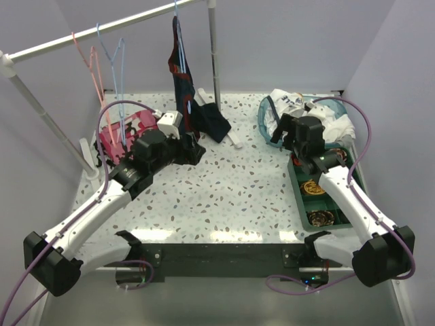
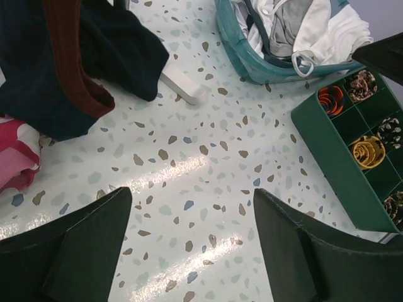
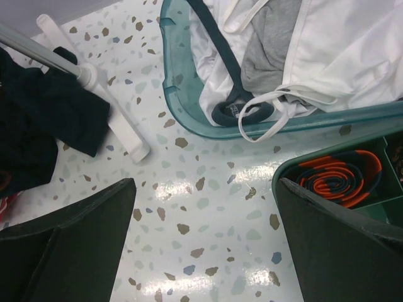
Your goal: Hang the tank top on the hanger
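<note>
My black left gripper [image 2: 192, 198] and right gripper [image 3: 206, 189] both gape wide, empty, above the speckled terrazzo tabletop [image 2: 189, 145], touching nothing.

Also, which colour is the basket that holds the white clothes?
Teal, slightly see-through: the basket shows best in the right wrist view.

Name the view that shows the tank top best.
Right wrist: the tank top lies in the basket, close up, straps clear. Left wrist shows it smaller, in a corner. Top external shows it small, partly behind the right arm.
</note>
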Motion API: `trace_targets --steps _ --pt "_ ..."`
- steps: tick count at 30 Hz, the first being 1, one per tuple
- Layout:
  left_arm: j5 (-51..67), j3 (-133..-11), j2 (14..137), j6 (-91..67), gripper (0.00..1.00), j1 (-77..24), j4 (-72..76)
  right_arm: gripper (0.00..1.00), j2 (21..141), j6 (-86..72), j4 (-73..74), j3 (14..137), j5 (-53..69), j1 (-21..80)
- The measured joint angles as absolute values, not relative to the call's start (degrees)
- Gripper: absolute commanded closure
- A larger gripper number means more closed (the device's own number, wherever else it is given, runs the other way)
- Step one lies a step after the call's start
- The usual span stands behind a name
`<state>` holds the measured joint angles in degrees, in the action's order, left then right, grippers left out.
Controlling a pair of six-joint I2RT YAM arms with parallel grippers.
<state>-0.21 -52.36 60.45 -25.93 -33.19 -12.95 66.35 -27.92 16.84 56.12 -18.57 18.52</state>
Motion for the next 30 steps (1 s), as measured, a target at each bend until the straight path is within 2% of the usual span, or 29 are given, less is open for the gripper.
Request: trace_targets --steps 23,30 --pt "-0.5 -47.9 59.5 -26.5 0.15 -33.2 -13.2 0.02 66.5 -28.1 17.2 56.1 -18.5 18.5" --pt "-0.7 -47.5 59.5 -27.5 0.16 -33.2 -13.3 0.05 74.2 -27.5 17.1 58.5 -20.6 18.5"
